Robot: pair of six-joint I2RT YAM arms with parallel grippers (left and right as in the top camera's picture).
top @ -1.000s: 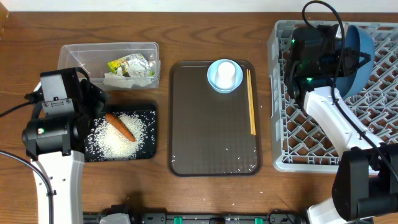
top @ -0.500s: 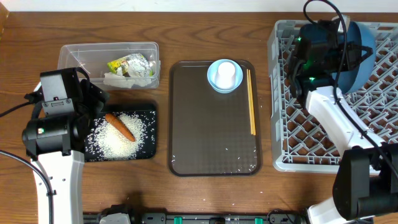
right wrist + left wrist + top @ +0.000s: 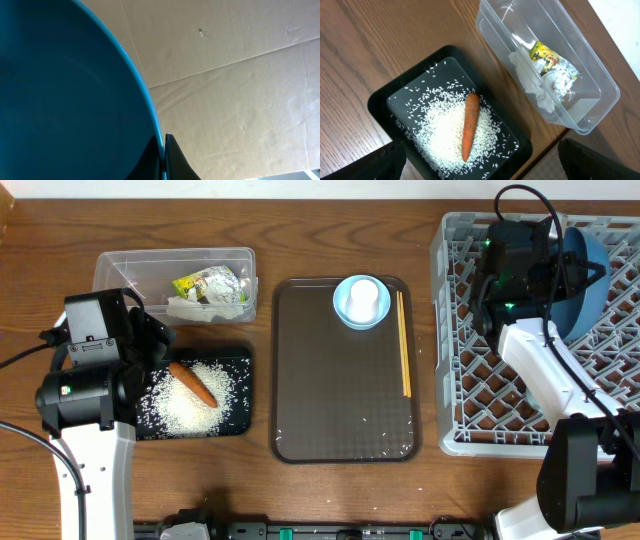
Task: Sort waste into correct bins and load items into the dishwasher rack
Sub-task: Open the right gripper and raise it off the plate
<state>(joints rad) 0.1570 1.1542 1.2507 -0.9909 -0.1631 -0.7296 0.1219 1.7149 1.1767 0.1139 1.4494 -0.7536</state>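
The large dark-blue bowl [image 3: 586,272] stands on edge over the back of the grey dishwasher rack [image 3: 470,380]. My right gripper [image 3: 161,152] is shut on the bowl's rim [image 3: 75,90]. My left gripper [image 3: 480,167] hangs open above the black tray [image 3: 245,430], which holds rice [image 3: 437,137] and an orange carrot [image 3: 469,125]. The clear tub [image 3: 115,265] holds a yellow-green wrapper [image 3: 205,283] and a white tissue [image 3: 200,308]. A white cup [image 3: 362,297] sits in the small light-blue bowl [image 3: 343,312], with chopsticks [image 3: 404,345] beside it.
The small bowl, cup and chopsticks lie on a brown serving tray [image 3: 340,380] in the middle, with a few stray rice grains [image 3: 365,420] near its front. The rack's pegs stand all around the big bowl. Wooden table surrounds everything.
My right arm has shifted to the right over the rack with the dark-blue bowl, which now looks more edge-on. The left arm has not moved.
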